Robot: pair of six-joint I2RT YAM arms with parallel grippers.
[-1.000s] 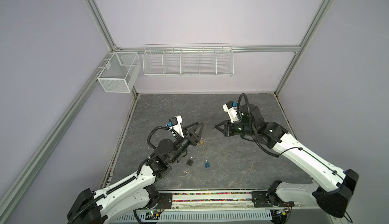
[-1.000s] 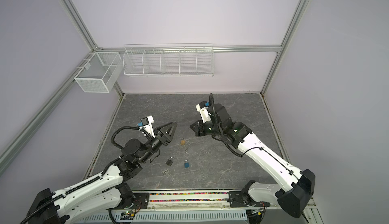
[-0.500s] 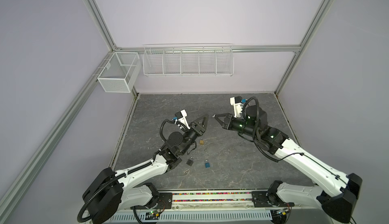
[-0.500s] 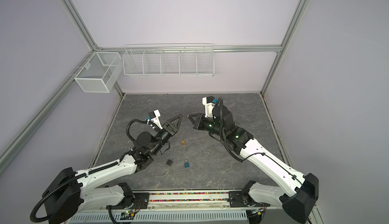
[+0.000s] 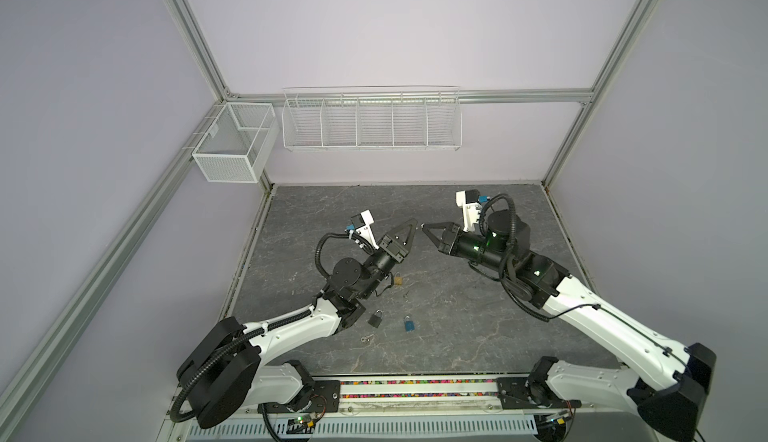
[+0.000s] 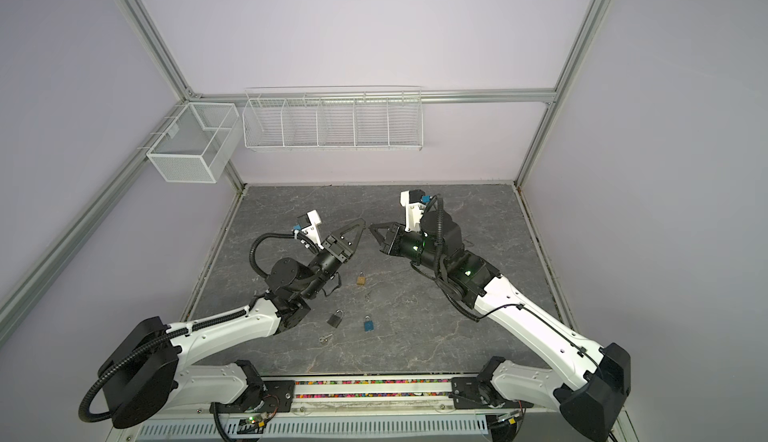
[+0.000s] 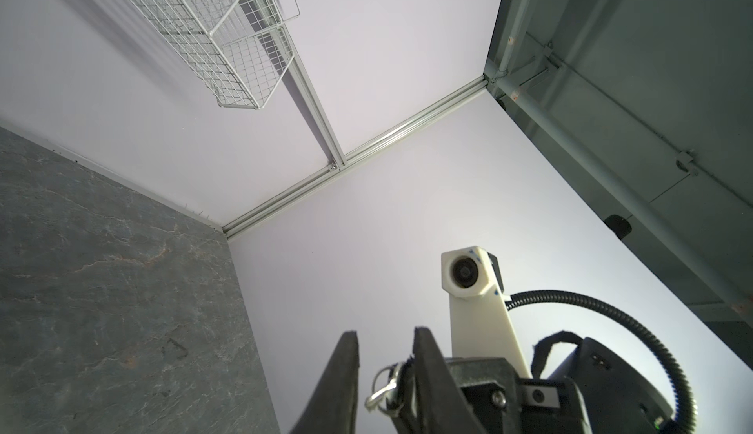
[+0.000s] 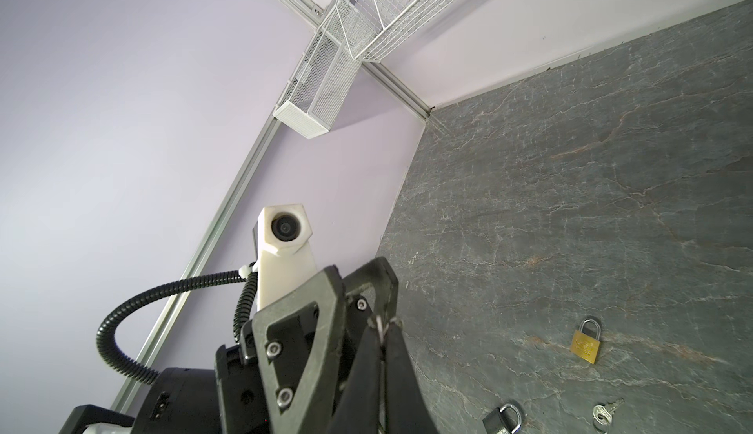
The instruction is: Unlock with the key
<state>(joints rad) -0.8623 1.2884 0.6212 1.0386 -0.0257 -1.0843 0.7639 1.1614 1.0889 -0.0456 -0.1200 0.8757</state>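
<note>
Both grippers hang above the middle of the grey table, tip to tip. My right gripper [image 5: 424, 227] [image 6: 372, 227] [image 8: 383, 324] is shut on a small silver key [image 7: 387, 387] with a ring; the key sticks out past its tips. My left gripper [image 5: 413, 223] [image 6: 361, 223] [image 7: 385, 336] straddles that key with a narrow gap still showing between its fingers. Three padlocks lie on the table below: a brass padlock [image 5: 397, 280] [image 8: 586, 344], a dark grey padlock [image 5: 375, 318] [image 8: 503, 417] and a blue padlock [image 5: 409, 325] [image 6: 369, 324].
Two loose keys lie on the table, one [image 5: 367, 339] in front of the dark padlock and one [image 6: 368, 294] [image 8: 607, 411] near the brass padlock. A white wire rack [image 5: 371, 122] and a mesh basket [image 5: 232, 145] hang on the walls, well above the arms.
The left gripper rose and swung right up to the right gripper's tip, and its jaws narrowed around the key. The right gripper lifted slightly, still shut on the key.
</note>
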